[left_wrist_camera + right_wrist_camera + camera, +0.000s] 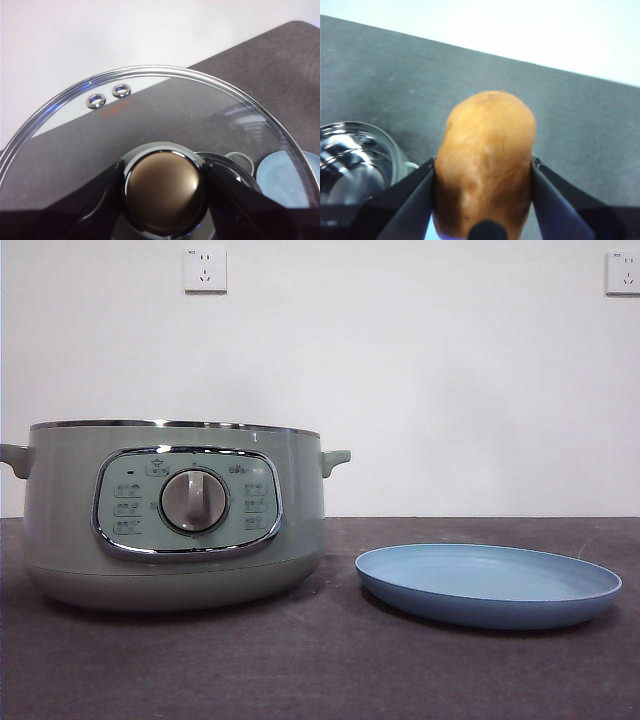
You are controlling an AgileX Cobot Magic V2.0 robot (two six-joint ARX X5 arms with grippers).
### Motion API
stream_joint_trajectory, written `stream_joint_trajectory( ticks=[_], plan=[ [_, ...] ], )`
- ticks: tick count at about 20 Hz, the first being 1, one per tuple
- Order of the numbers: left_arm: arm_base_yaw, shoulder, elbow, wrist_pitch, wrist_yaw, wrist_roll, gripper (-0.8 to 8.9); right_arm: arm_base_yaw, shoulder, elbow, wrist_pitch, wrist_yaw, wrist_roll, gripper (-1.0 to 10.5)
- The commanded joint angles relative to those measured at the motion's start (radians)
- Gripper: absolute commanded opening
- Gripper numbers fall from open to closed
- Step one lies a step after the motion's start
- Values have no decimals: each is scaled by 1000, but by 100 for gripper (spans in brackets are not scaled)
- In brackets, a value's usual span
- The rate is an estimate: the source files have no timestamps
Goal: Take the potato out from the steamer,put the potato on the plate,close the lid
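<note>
Evidently plate (560,585) empty; steamer (300,520) open.

The steamer (175,515) wore a smooth satin green shell, with a glossy chrome rim and chrome frame around its panel. Beside it, the plate (490,585) looked like matt blue plastic. Under both, the bench (320,670) was dark, matt and faintly grainy. The lid (150,130) was clear, glossy glass, steel-edged, its knob top a satin bronze. The potato (485,160) had smooth, dull skin.
</note>
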Motion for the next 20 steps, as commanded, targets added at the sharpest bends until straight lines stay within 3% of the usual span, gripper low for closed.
stream_joint_trajectory(
  ticks=[1,7,10,16,20],
  plan=[
    [-2,-13,14,-55,2,-2,-8,-13,13,-58,-21,-58,18,-10],
    [-2,-13,14,-55,2,-2,-8,-19,13,-271,-21,-101,11,-10],
    [-2,-13,14,-55,26,-2,-8,-19,17,-476,-11,-103,13,-10],
    [-2,-13,14,-55,49,-2,-8,-19,17,-904,249,-107,17,-10],
    [-2,-13,14,-55,49,-2,-8,-19,17,-1120,472,-204,16,-10]
  ],
)
